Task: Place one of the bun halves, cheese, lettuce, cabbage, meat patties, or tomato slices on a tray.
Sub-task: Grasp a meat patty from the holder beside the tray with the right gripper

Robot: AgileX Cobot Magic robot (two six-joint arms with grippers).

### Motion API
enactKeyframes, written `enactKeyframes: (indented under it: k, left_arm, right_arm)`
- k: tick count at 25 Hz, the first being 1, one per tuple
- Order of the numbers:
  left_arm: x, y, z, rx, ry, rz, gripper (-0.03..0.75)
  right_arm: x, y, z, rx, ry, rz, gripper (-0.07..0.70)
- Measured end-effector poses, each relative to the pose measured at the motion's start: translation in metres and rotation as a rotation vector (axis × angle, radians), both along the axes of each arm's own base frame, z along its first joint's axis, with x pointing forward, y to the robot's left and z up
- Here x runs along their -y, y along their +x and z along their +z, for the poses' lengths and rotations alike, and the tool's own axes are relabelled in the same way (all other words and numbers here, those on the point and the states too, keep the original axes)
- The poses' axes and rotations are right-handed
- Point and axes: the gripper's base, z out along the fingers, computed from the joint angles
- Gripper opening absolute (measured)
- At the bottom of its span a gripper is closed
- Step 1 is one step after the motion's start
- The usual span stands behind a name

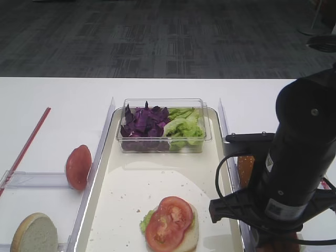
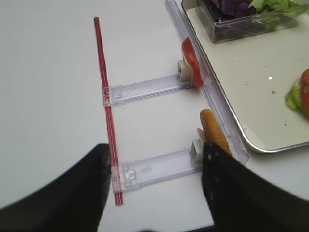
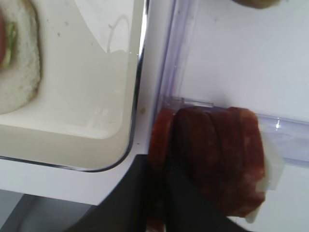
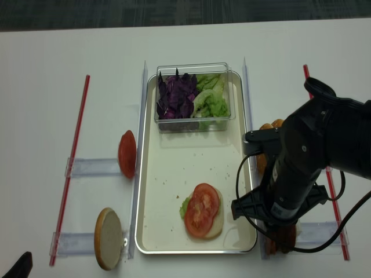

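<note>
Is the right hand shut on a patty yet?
Shut on the patties, it seems: the right hand closes on the upright stack in the rack beside the tray.

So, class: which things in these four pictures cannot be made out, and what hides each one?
- Right gripper: both high views, arm body covers it; grip on meat patties shows only in the right wrist view.
- Left gripper: left wrist view, only dark blurred shapes at the bottom edge.
- Bun half: right wrist view, cut by the left edge.

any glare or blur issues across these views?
Right wrist: meat patties soft, close to the lens. First high view: bright sheen on the tray. Left wrist: dark blurred fingers fill the bottom. Second high view: sharp, evenly lit.
</note>
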Motion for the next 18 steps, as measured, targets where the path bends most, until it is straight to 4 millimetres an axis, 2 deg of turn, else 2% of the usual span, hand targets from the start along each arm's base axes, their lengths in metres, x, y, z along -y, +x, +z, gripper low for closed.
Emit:
enactKeyframes:
  k: [18]
  left_arm:
    - [0.000, 0.000, 0.000, 0.000, 0.000, 0.000, 0.383]
  right_arm:
    - [0.002, -0.003, 0.011, 0.019, 0.011, 0.009, 0.101]
